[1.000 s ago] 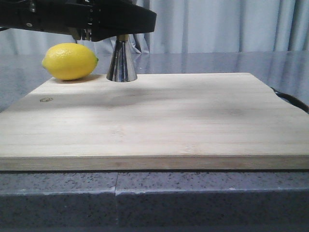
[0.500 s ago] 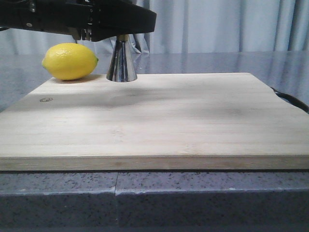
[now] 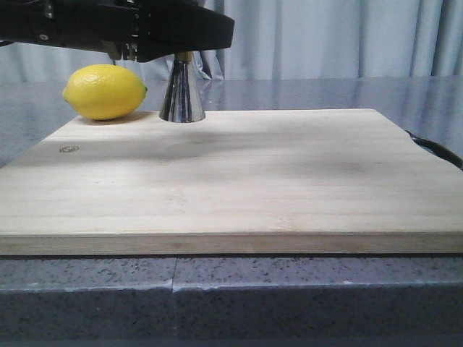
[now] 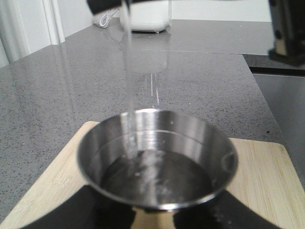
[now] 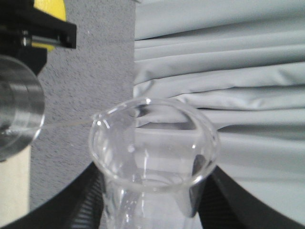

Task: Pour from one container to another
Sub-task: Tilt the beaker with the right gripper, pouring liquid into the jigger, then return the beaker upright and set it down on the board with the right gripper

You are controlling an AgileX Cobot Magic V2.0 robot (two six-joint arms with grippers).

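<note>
The steel jigger (image 3: 182, 97) is held up over the back of the wooden board (image 3: 231, 181), beside a lemon. Its upper cone is hidden behind a black arm (image 3: 116, 29) in the front view. In the left wrist view the jigger's open cup (image 4: 157, 157) holds clear liquid, and a thin stream (image 4: 127, 71) falls into it. My left gripper (image 4: 155, 220) is shut on the jigger below the cup. My right gripper (image 5: 152, 210) is shut on the glass beaker (image 5: 152, 152), which is tipped with its lip toward the jigger (image 5: 16, 114).
A yellow lemon (image 3: 105, 91) lies on the board's back left corner, close to the jigger. A dark object (image 3: 434, 148) sits past the board's right edge. A white appliance (image 4: 145, 16) stands far back on the grey counter. Curtains hang behind.
</note>
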